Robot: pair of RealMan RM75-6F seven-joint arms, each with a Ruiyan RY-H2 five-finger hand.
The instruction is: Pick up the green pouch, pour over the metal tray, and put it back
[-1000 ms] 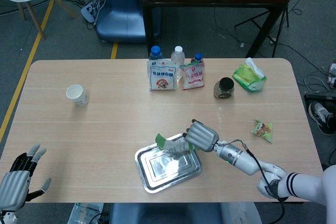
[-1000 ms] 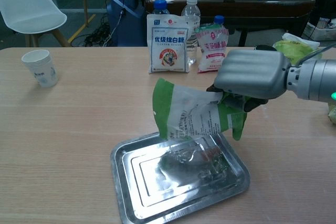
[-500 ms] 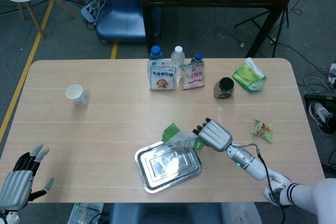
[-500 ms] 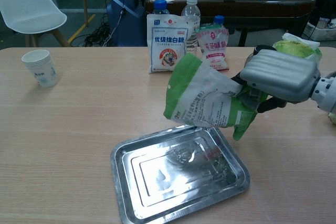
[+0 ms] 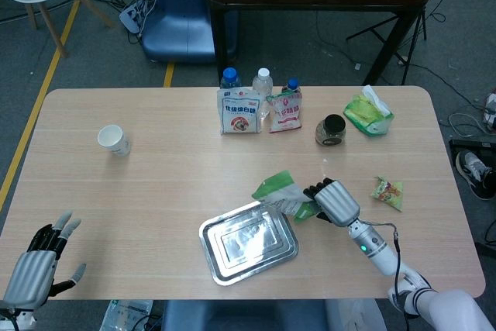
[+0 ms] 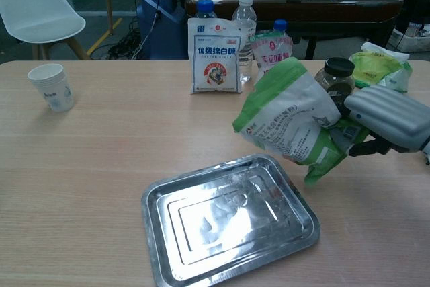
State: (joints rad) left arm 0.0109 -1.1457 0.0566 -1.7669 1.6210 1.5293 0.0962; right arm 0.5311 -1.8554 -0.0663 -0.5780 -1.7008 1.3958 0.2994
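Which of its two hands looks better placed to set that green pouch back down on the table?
The right hand, probably. It already grips the green pouch, held just past the metal tray, so it only needs to lower it. The left hand is open at the table's far near corner, nowhere close.

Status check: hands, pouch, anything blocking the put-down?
Right robot hand grips the green-and-white foil pouch, held tilted above the table beside the rectangular metal tray. Left robot hand open, idle. Dark-lidded glass jar stands just behind pouch.
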